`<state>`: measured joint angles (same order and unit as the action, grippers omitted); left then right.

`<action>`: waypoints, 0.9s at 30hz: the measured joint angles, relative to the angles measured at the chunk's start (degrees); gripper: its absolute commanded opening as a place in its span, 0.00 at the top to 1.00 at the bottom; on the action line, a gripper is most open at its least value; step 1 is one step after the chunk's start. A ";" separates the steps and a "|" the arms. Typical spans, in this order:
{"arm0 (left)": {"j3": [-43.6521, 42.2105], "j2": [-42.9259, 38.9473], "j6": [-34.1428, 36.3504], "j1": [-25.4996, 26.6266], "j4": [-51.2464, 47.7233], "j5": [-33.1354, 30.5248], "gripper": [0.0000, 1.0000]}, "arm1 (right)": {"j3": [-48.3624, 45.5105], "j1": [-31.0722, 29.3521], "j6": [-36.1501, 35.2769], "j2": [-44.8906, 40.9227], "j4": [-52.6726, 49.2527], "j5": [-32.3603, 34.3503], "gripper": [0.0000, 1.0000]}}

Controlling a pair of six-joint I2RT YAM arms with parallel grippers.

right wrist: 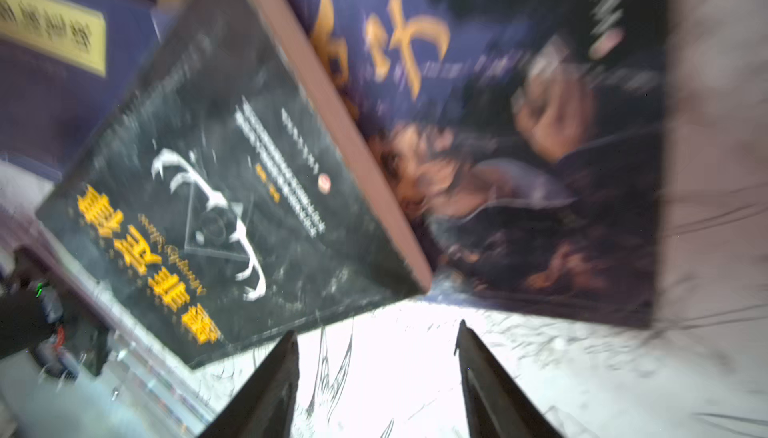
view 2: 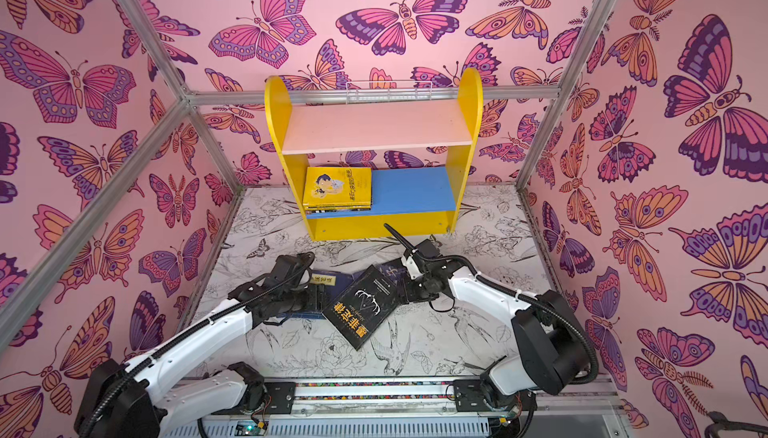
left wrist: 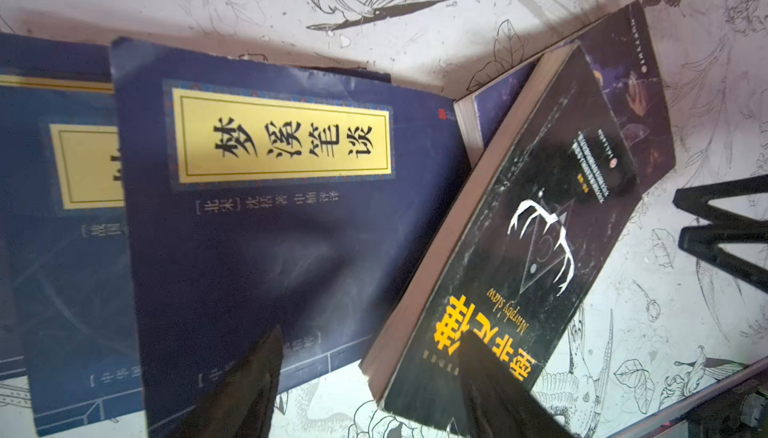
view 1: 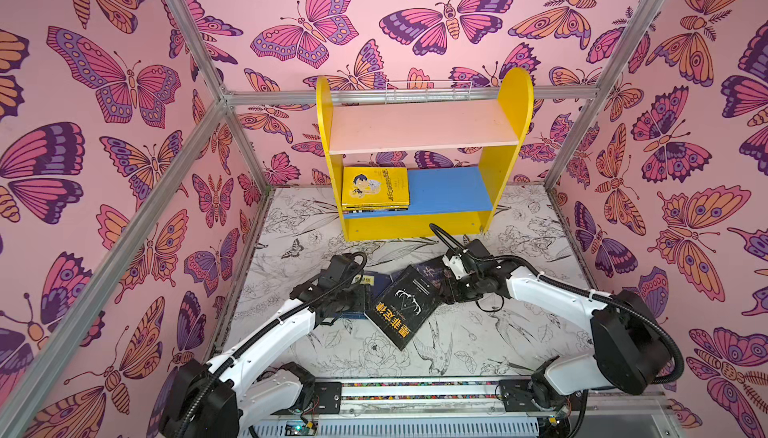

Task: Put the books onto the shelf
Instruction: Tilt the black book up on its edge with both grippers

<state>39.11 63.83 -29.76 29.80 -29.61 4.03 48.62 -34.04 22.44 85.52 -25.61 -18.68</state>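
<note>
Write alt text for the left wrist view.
A black book leans tilted across a dark purple book and the edge of one of two overlapping navy books with yellow title labels, on a table printed with line drawings. The left tool hangs open over them.

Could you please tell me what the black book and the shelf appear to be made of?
Black book: a paper paperback; the bare page block shows along its edge, and the cover looks scuffed and faintly glossy. Shelf: probably painted or laminated wooden board; flat, matte panels with plain cut edges.
</note>
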 measured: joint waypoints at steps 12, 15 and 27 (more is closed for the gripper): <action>2.91 9.92 2.34 1.40 0.90 2.51 0.31 | 4.48 -3.39 -3.32 12.07 -2.01 -13.09 0.40; 3.96 12.87 2.56 1.40 1.57 3.96 0.36 | 7.58 -4.15 -4.37 14.97 -1.77 -14.88 0.40; 8.61 19.89 2.82 1.49 3.48 6.27 0.60 | 13.90 -3.80 -4.81 15.43 0.39 -18.78 0.40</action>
<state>47.72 83.72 -26.94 31.29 -26.13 10.31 62.52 -37.85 17.63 100.95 -25.21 -37.45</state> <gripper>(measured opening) 0.443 0.603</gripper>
